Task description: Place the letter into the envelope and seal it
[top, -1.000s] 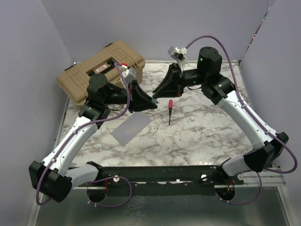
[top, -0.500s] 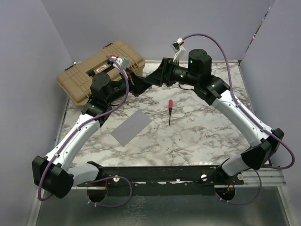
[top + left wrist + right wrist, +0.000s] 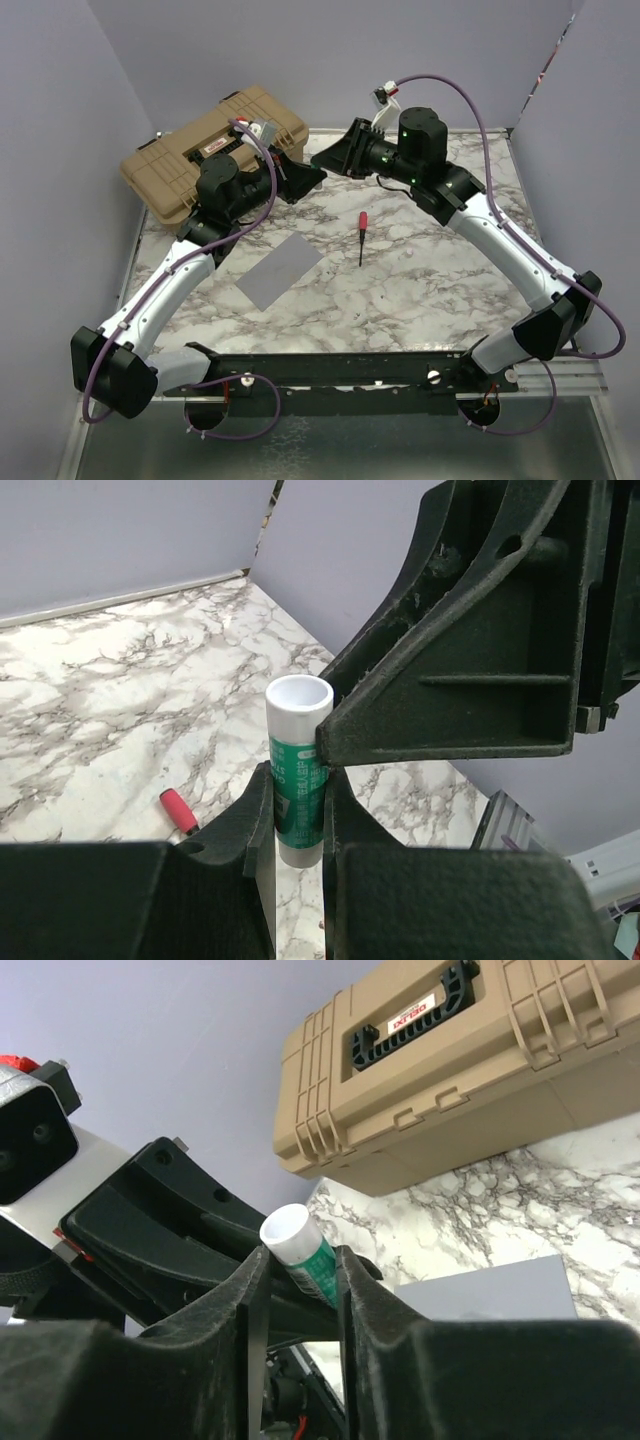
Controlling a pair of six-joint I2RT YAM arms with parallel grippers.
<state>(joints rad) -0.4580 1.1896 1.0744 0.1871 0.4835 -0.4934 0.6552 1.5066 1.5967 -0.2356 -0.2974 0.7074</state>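
Grey envelope [image 3: 280, 272] diagonal, near-left to far-right

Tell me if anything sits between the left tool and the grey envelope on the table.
Nothing visible does. The envelope lies uncovered on the table, toward the near edge from the left tool, which is clamped on a glue stick. The screwdriver lies off to the envelope's right.
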